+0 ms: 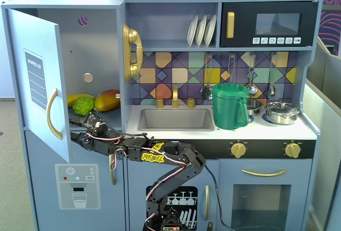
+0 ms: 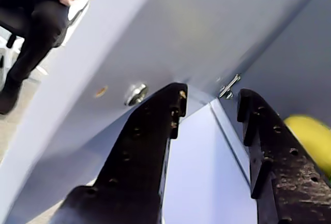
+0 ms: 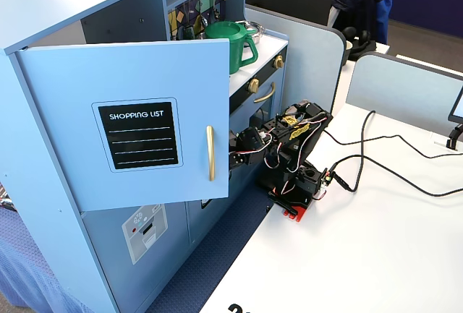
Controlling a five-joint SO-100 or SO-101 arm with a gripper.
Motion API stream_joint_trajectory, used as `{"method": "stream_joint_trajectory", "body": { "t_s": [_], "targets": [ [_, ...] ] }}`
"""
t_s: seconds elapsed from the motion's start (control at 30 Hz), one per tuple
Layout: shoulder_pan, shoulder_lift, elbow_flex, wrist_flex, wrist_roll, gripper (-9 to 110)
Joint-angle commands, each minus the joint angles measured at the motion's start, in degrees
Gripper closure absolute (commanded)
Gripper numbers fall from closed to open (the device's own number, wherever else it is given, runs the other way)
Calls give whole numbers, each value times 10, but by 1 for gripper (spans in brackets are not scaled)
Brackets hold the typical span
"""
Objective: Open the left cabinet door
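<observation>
The left cabinet door (image 1: 37, 81), pale blue-grey with a black "SHOPPING LIST" panel and a gold handle (image 1: 50, 114), stands swung wide open. It also shows in a fixed view (image 3: 130, 125) with its handle (image 3: 210, 152). My gripper (image 1: 74, 129) reaches behind the door's lower edge, at the mouth of the open compartment. In the wrist view the gripper (image 2: 211, 93) is open and empty. Its two black fingers (image 2: 150, 146) point at the door's inner face (image 2: 145, 38) and hinge (image 2: 230, 86). In the side fixed view the door hides the fingertips.
Toy fruit lies inside the open compartment: a green one (image 1: 83, 105) and a mango (image 1: 106, 101). A gold phone (image 1: 131, 52) hangs on the cabinet side. The water dispenser door (image 1: 77, 185) is below, shut. Cables (image 3: 376, 161) run over the white table.
</observation>
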Motion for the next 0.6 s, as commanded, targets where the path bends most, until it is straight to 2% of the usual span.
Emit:
{"method": "stream_joint_trajectory", "body": {
  "t_s": [0.0,0.33,0.57],
  "targets": [
    [144,39,-40,40,56,98],
    [469,171,3,301,227,98],
    [560,287,-15,483,301,98]
  ]
}}
